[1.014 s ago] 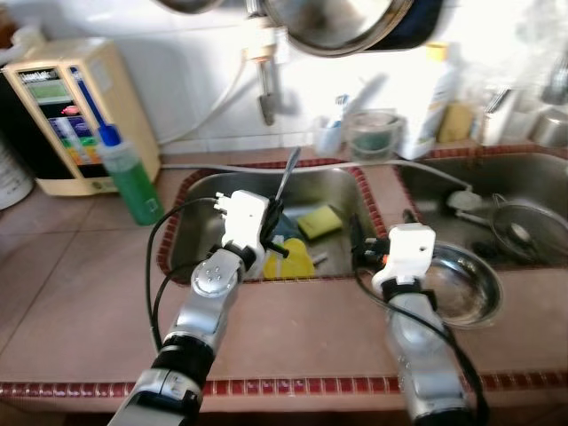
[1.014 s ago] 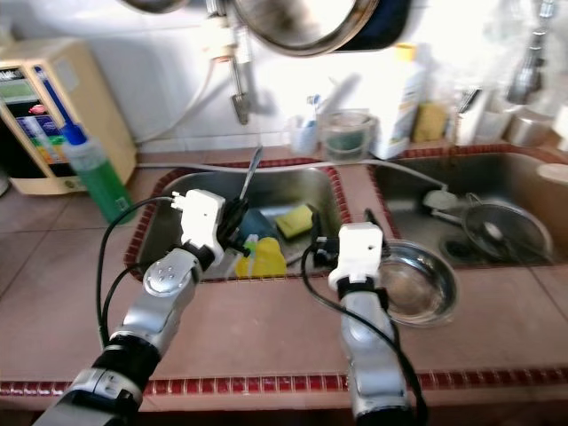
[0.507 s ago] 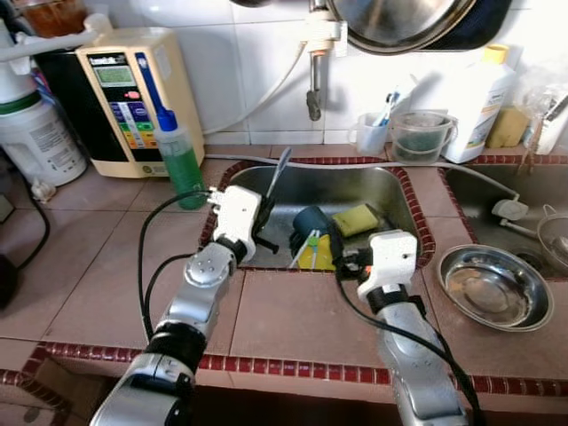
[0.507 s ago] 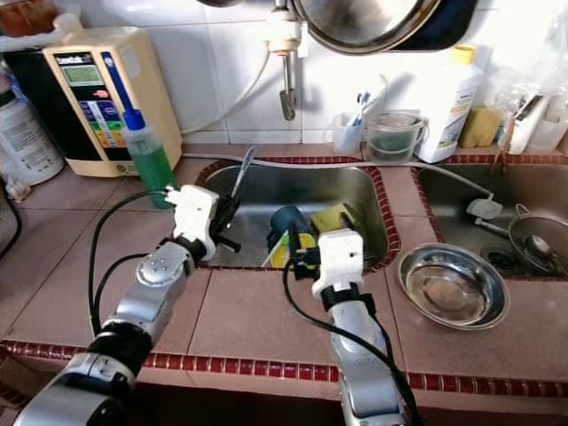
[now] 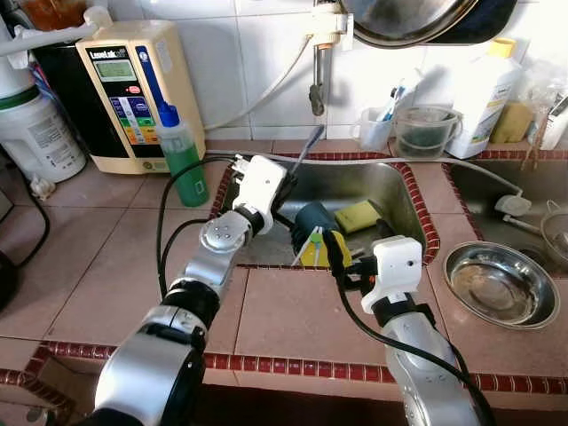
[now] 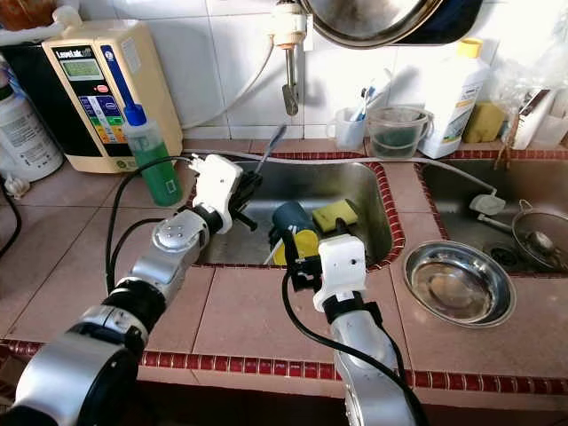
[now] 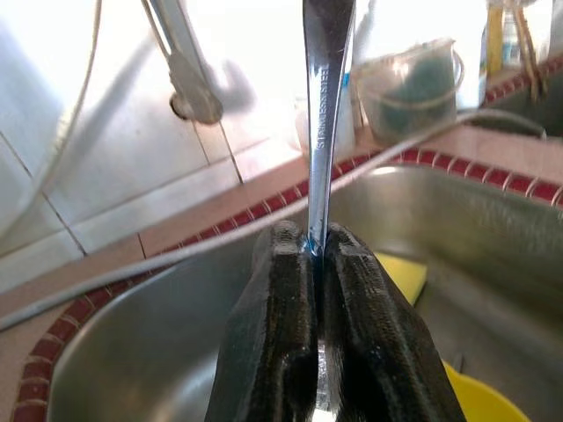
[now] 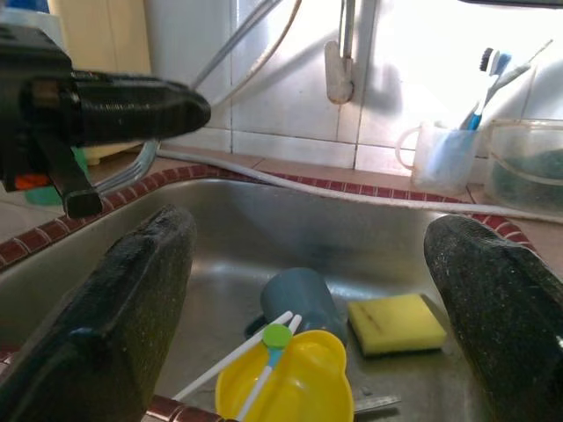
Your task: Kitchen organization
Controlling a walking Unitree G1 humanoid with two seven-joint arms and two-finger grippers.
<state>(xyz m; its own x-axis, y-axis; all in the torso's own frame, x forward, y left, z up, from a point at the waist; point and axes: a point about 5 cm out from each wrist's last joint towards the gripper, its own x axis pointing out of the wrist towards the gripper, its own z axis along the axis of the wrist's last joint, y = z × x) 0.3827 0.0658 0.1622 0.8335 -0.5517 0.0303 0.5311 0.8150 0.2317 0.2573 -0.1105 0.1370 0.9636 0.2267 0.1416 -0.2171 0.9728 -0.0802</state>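
One fork (image 7: 324, 105) pinched in left pincer (image 7: 317, 251)

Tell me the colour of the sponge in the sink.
Yellow; the sponge shows best in the right wrist view.

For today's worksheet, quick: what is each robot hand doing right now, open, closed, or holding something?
Left hand: closed on a steel utensil handle, over the sink.
Right hand: open, holding nothing, at the sink's front edge.
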